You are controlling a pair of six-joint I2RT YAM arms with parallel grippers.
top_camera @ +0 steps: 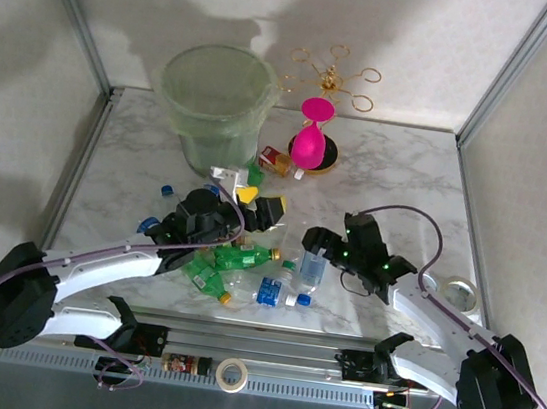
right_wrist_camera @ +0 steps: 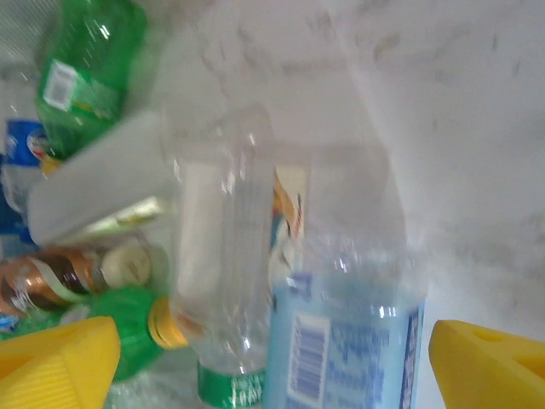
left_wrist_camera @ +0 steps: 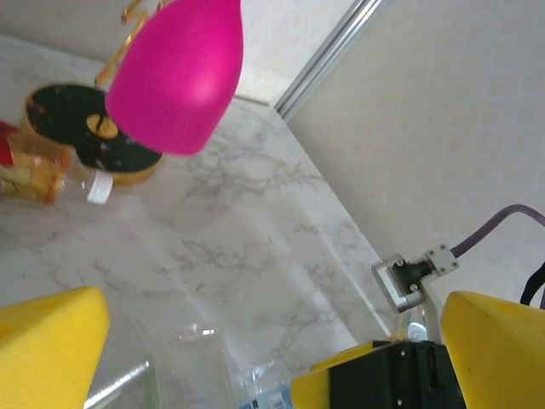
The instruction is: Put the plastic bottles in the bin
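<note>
Near rail, in front of the table: tape roll (top_camera: 232, 374) w/ a small brown bottle (top_camera: 187, 364) lying just left of it. 2nd tape roll (top_camera: 461, 291) lies by the table's right edge, beside the R arm.

Most plastic bottles (top_camera: 245, 266) lie on their sides in a loose heap close to the table's near edge, about ctr. They are green ones w/ yellow caps and clear ones w/ blue labels.

R claw (right_wrist_camera: 272, 362) is low over the heap's right side, fingers spread wide. A clear blue-label bottle (right_wrist_camera: 345, 341) and a clear green-cap bottle (right_wrist_camera: 221, 256) lie btwn the fingers, neither pinched. Can't tell if the right finger touches the blue-label one.

L claw (top_camera: 261, 201) sits just beyond the heap, toward table ctr, yellow fingers spread wide, holding nothing. A small blue cap (top_camera: 166, 190) lies to its left.

Further back, a red-label bottle (top_camera: 277, 161) lies btwn the bin and the pink hourglass object (top_camera: 311, 134), which stands on a round black base near the far edge, ctr. Bin (top_camera: 214, 106) stands upright at the far edge, left of ctr. Gold wire stand (top_camera: 333, 76) rises behind the pink object.
</note>
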